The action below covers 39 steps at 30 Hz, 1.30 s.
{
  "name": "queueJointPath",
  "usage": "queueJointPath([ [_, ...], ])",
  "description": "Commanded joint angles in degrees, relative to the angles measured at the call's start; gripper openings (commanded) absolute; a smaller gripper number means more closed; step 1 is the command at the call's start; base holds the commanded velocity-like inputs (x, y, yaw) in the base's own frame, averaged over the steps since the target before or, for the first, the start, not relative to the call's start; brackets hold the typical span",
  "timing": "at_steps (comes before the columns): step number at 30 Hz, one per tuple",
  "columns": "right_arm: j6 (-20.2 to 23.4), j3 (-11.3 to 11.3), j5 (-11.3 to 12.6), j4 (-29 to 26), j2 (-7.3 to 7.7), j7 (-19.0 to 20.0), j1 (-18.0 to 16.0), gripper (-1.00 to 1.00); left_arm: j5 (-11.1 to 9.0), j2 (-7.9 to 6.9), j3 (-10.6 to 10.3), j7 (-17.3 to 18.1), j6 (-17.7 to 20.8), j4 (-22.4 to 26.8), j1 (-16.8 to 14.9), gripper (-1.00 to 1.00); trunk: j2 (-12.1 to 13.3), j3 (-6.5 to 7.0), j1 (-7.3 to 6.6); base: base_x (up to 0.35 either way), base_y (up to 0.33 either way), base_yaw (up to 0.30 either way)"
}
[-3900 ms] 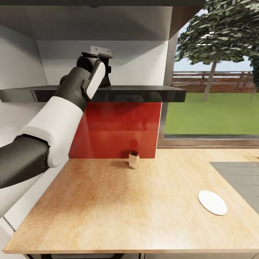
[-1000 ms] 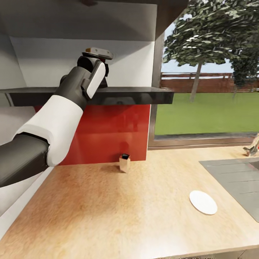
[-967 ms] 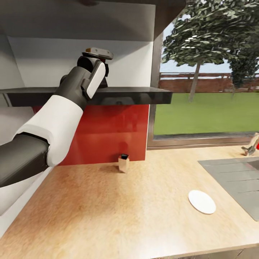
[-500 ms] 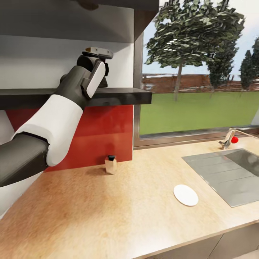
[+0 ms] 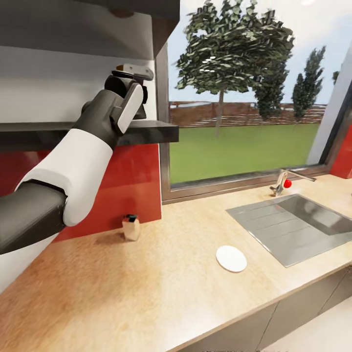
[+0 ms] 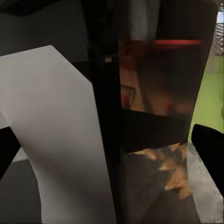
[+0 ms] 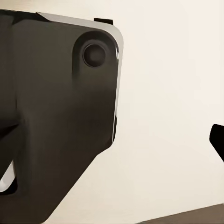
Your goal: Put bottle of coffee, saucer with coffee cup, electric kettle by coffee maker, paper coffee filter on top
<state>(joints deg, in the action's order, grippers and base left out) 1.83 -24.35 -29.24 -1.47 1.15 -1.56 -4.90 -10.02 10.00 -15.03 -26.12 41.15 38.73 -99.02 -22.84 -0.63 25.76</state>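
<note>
Left arm raised to the dark shelf [image 5: 73,133], one saucer [image 5: 231,258] on the worktop [image 5: 161,288].

We see one small flat round white saucer lying alone on the pale wood-toned worktop, just beside the single steel sink [image 5: 293,226] and well apart from one small tan box with a dark top [image 5: 130,227] by the red backsplash [image 5: 122,190]. Our left arm [image 5: 83,161] reaches up over the shelf edge; its tool is hidden behind the wrist, so we cannot tell whether it is spread or pinching. One faucet with a red knob [image 5: 286,182] stands behind the sink.
</note>
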Motion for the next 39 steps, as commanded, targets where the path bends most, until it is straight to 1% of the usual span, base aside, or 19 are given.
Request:
queueJointPath([
  [1,0.2,-0.4,-0.6,0.0,-0.01,-0.1,0.0,1.00,-0.4,0.00,-0.1,-0.5,0.1,0.0,0.0,-1.00,-0.1,-0.04,0.03,0.000,0.000,-0.271],
  [21,0.2,-0.4,-0.6,0.0,-0.01,-0.1,-0.1,1.00,-0.4,0.00,0.1,-0.5,0.1,0.4,0.0,-1.00,-0.1,0.40,0.03,0.000,0.000,-0.273],
  [32,0.2,-0.4,-0.6,0.0,-0.01,-0.2,0.0,1.00,-0.4,0.00,0.2,-0.6,0.1,0.8,0.2,-1.00,-0.1,0.40,0.03,0.000,0.000,-0.282],
  [39,0.2,-0.5,-0.6,0.0,0.09,-0.2,0.0,1.00,-0.5,0.00,0.1,-0.6,0.0,1.0,0.4,-1.00,-0.1,0.18,0.03,0.000,0.000,-0.288],
])
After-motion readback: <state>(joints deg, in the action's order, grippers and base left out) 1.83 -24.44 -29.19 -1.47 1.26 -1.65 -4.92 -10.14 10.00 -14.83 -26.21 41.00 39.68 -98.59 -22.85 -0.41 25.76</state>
